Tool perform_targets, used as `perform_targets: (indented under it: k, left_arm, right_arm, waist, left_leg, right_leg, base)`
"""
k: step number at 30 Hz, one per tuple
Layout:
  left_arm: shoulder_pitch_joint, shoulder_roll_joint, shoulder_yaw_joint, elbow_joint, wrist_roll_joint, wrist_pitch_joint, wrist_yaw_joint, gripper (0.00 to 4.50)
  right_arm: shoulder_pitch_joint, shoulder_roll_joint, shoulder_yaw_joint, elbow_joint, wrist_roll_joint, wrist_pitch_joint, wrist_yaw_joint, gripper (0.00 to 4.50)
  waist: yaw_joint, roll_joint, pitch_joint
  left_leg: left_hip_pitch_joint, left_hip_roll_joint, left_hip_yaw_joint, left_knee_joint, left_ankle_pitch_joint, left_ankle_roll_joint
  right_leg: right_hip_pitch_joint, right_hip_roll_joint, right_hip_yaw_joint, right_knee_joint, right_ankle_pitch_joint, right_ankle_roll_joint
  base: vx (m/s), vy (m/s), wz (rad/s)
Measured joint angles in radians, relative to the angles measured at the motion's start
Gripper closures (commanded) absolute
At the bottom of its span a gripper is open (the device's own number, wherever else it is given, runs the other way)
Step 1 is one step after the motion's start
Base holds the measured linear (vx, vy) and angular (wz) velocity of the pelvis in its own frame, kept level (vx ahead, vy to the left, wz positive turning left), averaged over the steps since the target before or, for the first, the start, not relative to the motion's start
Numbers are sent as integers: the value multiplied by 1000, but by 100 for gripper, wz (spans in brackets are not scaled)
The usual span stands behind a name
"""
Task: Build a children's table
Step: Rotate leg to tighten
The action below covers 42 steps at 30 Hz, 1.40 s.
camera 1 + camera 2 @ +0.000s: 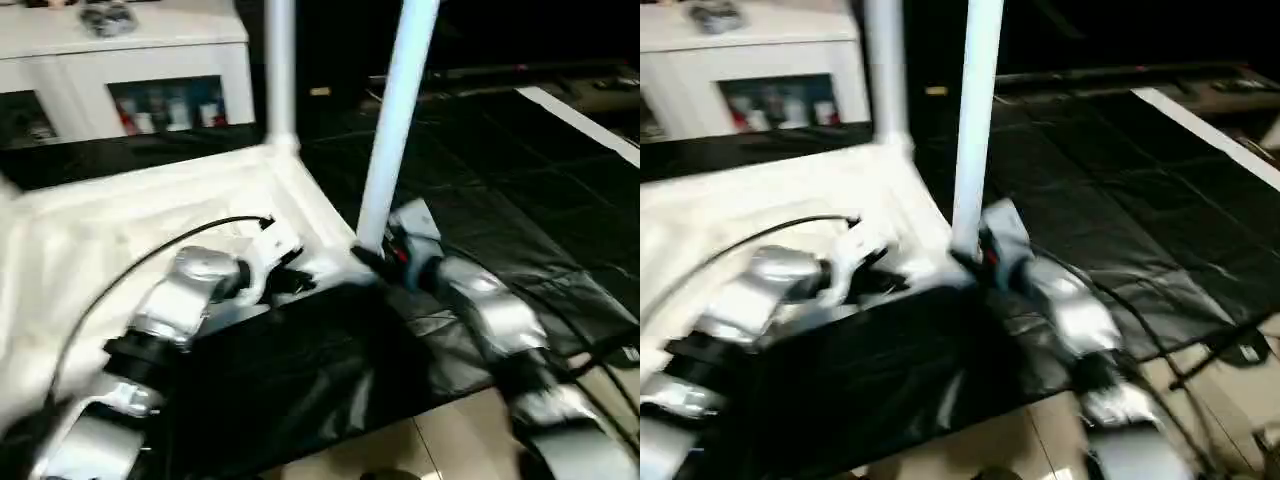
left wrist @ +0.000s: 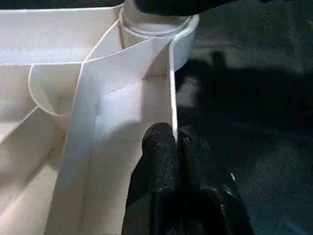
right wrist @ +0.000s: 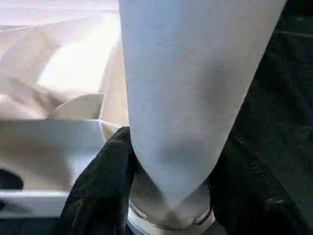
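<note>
Two grippers on the job here. Right gripper has its black fingers spread around the base of the near leg, one finger on each side, right where the leg meets its corner socket. Left gripper is pressed together, pinching the thin side rim of the table top, just beside that same corner. From there the top lies upside down on a black-covered work table, ribs showing. Past the right gripper a second leg stands upright in the far corner. Well beyond both sits a white cabinet with glass doors.
</note>
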Motion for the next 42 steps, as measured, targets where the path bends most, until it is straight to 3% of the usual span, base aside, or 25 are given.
perform_targets:
  k: [9,10,12,14,17,20,23,32,36,42]
  left_arm:
    - [20,-3,12,-61,0,58,45,450]
    - [24,-2,12,-67,0,61,46,450]
    - [29,-1,7,-71,0,61,46,450]
    - [31,0,2,-73,0,61,46,450]
    - [31,5,-16,-84,-3,58,20,450]
    - [31,23,-42,-82,-3,26,-7,450]
    - [30,34,-42,-72,-7,-4,-30,450]
    - [6,150,-46,31,-17,-165,-154,450]
    - [4,173,-61,46,-22,-236,-246,450]
    - [13,230,-92,45,-45,-329,-404,450]
  right_arm:
    - [-24,24,-11,34,-13,-23,-39,254]
    - [-23,24,-10,34,-13,-22,-36,219]
    - [-17,21,-14,34,-9,-22,-23,219]
    - [-13,14,-16,31,-8,-21,-12,180]
    - [22,-14,-17,12,-6,-21,26,178]
    - [58,-51,-9,-33,-4,-25,82,133]
    - [87,-87,-6,-72,5,-25,131,122]
    - [206,-285,-22,-229,57,-29,379,39]
    - [232,-327,8,-292,69,-31,483,1]
    - [282,-382,58,-403,120,-20,652,1]
  waist:
    - [4,0,0]
    - [4,0,0]
    - [5,0,0]
    - [6,0,0]
    - [15,0,0]
    - [36,0,0]
    - [44,1,0]
    - [52,1,1]
    - [58,1,1]
    - [85,1,1]
  left_leg:
    - [-5,4,0,-1,1,4]
    - [-4,4,0,0,-2,-1]
    - [-3,4,0,0,-2,-1]
    - [-3,4,0,1,-2,-1]
    - [-3,3,0,1,-2,-1]
    - [-4,3,0,1,-1,-1]
    - [-4,3,0,1,-1,-1]
    - [-2,3,0,1,-1,-1]
    - [-3,3,0,1,-1,-1]
    - [-3,3,0,2,-1,-1]
  right_leg:
    - [-3,1,-6,-1,-3,1]
    - [-2,1,-6,-1,-3,1]
    - [0,1,-6,-1,-2,0]
    - [0,0,-6,-1,-2,-1]
    - [1,0,-6,-1,-1,-1]
    - [0,0,-6,-1,-2,-1]
    - [0,-1,-7,-1,-1,-1]
    - [1,-1,-7,0,-1,-1]
    - [2,-1,-7,-1,-1,0]
    - [2,-2,-7,-1,-2,1]
  base:
    - [18,-6,0]
    - [0,0,0]
    - [0,0,0]
    - [0,0,0]
    - [0,0,0]
    - [0,0,0]
    - [0,0,0]
    - [0,0,0]
    - [0,0,0]
    - [0,0,0]
